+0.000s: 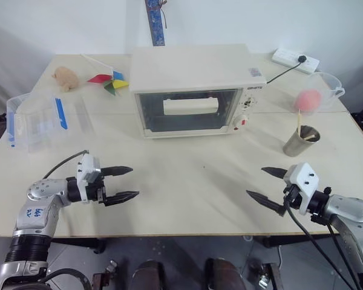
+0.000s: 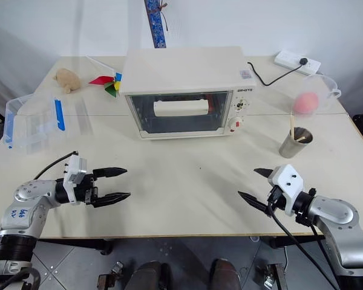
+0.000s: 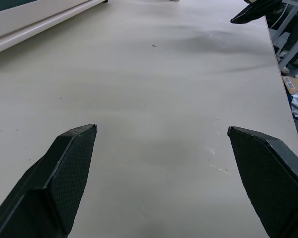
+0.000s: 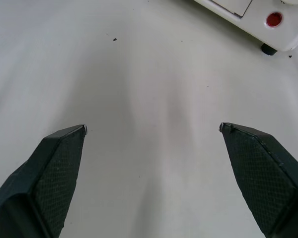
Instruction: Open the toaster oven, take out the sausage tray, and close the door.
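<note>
The cream-white toaster oven [image 1: 193,69] stands at the back middle of the table, its glass door [image 1: 187,110] shut with the bar handle [image 1: 190,107] across it. The sausage tray is hidden. My left gripper [image 1: 132,183] hovers over the table's front left, open and empty, pointing right. At the front right, my right gripper [image 1: 260,183] is likewise open and empty, pointing left. Both are well short of the oven. In the right wrist view the oven's lower corner with a red knob [image 4: 273,19] shows beyond the fingers.
A clear plastic box with blue latches [image 1: 39,121] sits at the left. A plush toy [image 1: 65,77] and pinwheel [image 1: 109,83] lie at the back left. A metal cup [image 1: 301,140], a clear jug with a pink ball [image 1: 311,96] and a power strip [image 1: 295,58] stand right.
</note>
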Robot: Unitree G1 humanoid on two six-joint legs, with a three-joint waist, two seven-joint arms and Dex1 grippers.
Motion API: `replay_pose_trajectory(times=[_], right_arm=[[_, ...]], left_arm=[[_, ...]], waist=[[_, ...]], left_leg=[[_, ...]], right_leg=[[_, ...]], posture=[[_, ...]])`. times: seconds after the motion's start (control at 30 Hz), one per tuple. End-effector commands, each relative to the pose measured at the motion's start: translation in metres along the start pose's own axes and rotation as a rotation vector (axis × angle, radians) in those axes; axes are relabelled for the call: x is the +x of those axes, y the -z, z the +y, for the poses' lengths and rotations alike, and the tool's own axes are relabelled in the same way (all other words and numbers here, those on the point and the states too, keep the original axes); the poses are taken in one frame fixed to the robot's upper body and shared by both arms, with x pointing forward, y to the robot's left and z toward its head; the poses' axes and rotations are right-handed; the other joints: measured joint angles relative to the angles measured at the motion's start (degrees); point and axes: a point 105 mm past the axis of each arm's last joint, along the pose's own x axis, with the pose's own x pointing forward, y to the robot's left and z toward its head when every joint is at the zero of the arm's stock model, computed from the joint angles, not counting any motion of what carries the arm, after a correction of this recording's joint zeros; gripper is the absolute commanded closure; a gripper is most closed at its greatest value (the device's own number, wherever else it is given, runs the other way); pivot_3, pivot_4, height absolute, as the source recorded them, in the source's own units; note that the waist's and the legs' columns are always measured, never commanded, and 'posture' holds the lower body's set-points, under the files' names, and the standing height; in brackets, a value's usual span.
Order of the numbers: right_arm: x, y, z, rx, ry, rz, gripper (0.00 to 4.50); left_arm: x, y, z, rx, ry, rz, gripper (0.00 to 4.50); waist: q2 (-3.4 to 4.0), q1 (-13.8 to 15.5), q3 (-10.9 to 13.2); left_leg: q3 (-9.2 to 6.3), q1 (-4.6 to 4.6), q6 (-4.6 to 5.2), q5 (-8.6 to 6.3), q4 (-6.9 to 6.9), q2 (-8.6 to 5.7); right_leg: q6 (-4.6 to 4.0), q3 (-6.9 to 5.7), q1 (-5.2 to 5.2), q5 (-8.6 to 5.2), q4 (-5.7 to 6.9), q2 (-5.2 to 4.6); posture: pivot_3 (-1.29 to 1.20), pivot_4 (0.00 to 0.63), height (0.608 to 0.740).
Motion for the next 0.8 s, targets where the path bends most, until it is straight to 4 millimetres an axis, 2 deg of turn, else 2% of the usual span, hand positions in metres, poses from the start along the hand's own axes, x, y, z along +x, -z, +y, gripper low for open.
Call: replay_pose_trajectory(times=[0.03,0.13,0.23,0.43,0.6,0.67,0.8], right_arm=[[0.002,-0.007,0.001,-0.021,-0.013,-0.022,0.00],[0.007,-0.014,-0.001,-0.034,-0.002,-0.040,0.00],[0.012,-0.022,-0.001,-0.018,-0.018,-0.066,0.00],[0.036,-0.040,-0.003,-0.071,-0.084,-0.062,0.00],[0.067,-0.077,-0.022,-0.147,-0.101,-0.148,0.00],[0.083,-0.099,-0.031,-0.189,-0.109,-0.198,0.00],[0.098,-0.125,-0.036,-0.242,-0.138,-0.270,0.00]], left_arm=[[-0.001,-0.013,-0.003,0.033,0.014,-0.047,0.02],[0.000,-0.013,0.009,0.023,-0.083,-0.030,0.02],[0.000,-0.017,0.007,0.017,-0.068,-0.054,0.02],[-0.001,-0.021,0.014,0.020,-0.114,-0.070,0.02],[-0.002,-0.036,0.018,-0.010,-0.116,-0.157,0.02],[-0.008,-0.039,0.018,-0.005,-0.109,-0.169,0.02],[-0.016,-0.046,0.018,0.010,-0.109,-0.192,0.02]], waist=[[0.00,-0.01,0.00],[0.00,-0.05,0.00],[0.00,-0.07,0.00],[0.00,-0.15,0.00],[-0.03,-0.32,0.03],[-0.03,-0.53,0.04],[-0.05,-0.88,0.06]], left_leg=[[0.00,0.00,0.00,0.00,0.00,0.00],[0.00,0.00,0.00,0.00,0.00,0.00],[0.00,0.00,0.00,0.00,0.01,0.00],[0.00,0.00,0.00,0.00,0.00,0.01],[0.04,-0.02,0.00,0.00,0.06,0.02],[0.04,0.00,-0.01,0.00,0.04,0.03],[0.06,-0.03,-0.01,0.01,-0.04,0.03]], right_leg=[[0.00,0.00,0.00,0.00,0.00,0.00],[0.00,0.00,0.00,0.00,0.00,0.00],[0.00,0.01,0.00,0.00,0.00,0.00],[0.00,0.01,-0.03,0.00,0.04,0.00],[0.00,0.03,-0.06,0.00,0.05,0.00],[0.00,0.02,-0.06,0.00,0.09,0.00],[0.00,0.01,-0.13,0.00,0.08,0.00]], posture=[[0.00,0.150,0.740],[0.00,0.150,0.740],[0.00,0.150,0.740],[0.00,0.150,0.740],[0.00,0.150,0.740],[0.00,0.150,0.740],[0.00,0.150,0.740]])
